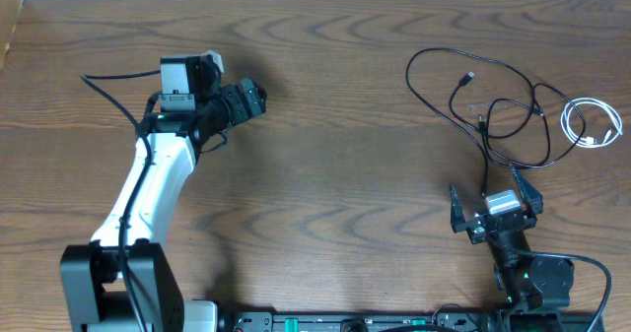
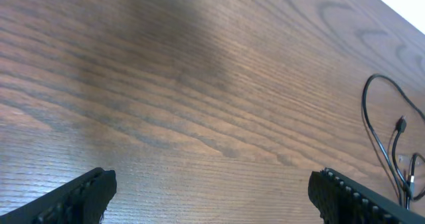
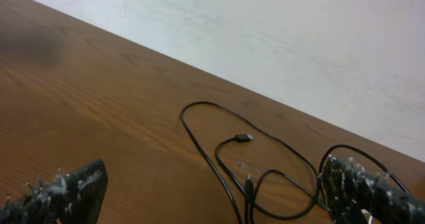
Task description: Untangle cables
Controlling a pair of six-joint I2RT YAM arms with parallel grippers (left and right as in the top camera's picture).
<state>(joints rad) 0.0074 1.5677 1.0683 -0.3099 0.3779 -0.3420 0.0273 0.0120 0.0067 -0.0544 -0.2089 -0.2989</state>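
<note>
Right now the black cables (image 1: 490,103) lie in loose loops that cross each other on the far right part of the brown counter (image 1: 345,155). A small white cable (image 1: 569,123) sits coiled up just beside them, nearer the right edge. The right jaws are wide apart and hold nothing, close to the black loops. The left jaws are wide apart too and hold nothing, well away over the left side.
</note>
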